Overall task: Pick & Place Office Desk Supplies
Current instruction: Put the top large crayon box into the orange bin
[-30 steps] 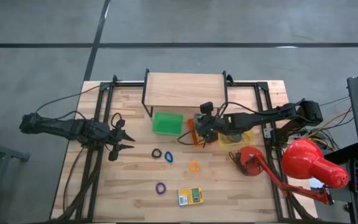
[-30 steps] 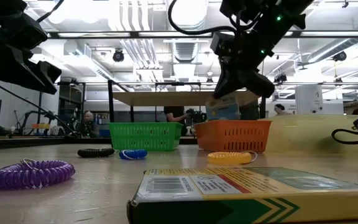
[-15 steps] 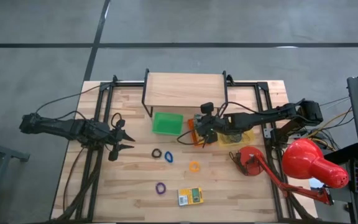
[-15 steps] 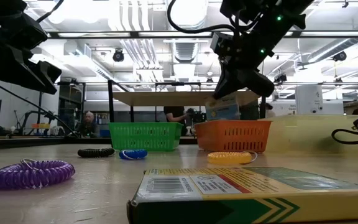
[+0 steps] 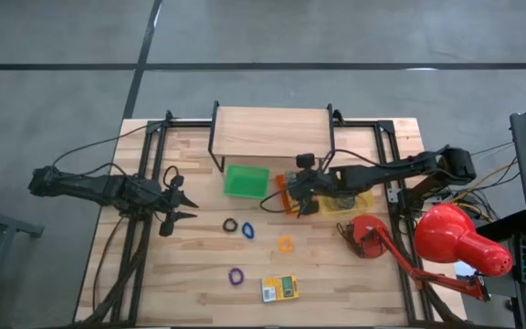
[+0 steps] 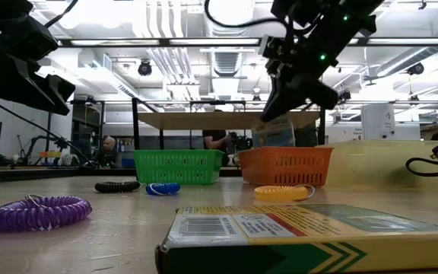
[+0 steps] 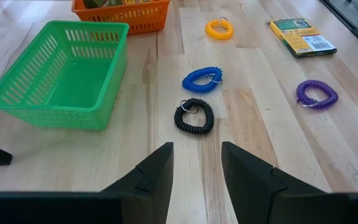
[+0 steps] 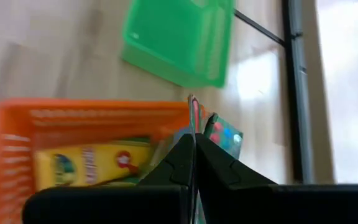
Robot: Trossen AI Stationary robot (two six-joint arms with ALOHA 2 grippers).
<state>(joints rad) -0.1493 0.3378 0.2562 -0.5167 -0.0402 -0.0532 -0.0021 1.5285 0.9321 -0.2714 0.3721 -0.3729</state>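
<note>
Because it lies flat at the near edge of the desk (image 5: 199,302), the yellow-and-green cardboard box (image 5: 279,289) looks light and stiff but easy to dent, so I would pinch it across its narrow width, not by a corner. Just beyond it lie the coiled bands: purple (image 5: 236,275), orange (image 5: 285,244), blue (image 5: 247,229) and black (image 5: 230,225), all soft, springy and nearly weightless, best nipped across one side of the coil so they do not roll away. Farther back, the right gripper (image 5: 301,194) hangs over the orange basket (image 5: 281,190), beside the green basket (image 5: 247,181), its jaws clenched tight on a small, thin printed packet that hangs from their tips. Out at the desk's left side, the left gripper (image 5: 188,206) waits with jaws parted, empty.
</note>
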